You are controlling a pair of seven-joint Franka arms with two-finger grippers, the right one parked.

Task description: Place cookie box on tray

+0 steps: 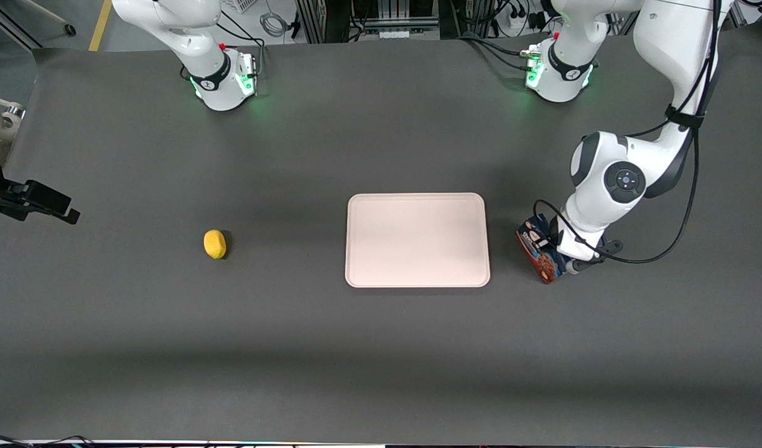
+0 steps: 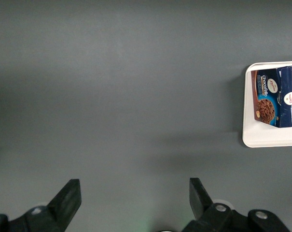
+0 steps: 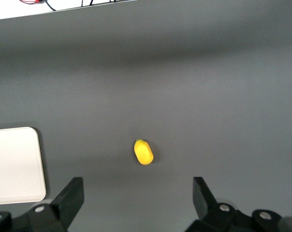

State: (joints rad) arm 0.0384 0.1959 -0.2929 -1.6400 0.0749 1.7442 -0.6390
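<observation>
Dark mat (image 1: 169, 342) | gripper (image 1: 558, 252) at box (image 1: 536, 246) just beside tray (image 1: 418, 202) | grip: cannot tell | you lift clear of rim, set box flat mid-tray

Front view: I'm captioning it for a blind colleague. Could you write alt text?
The left arm's gripper is at the cookie box, which is beside the tray, not on it, toward the working arm's end of the dark table. The tray holds nothing. A small yellow object lies toward the parked arm's end.
</observation>
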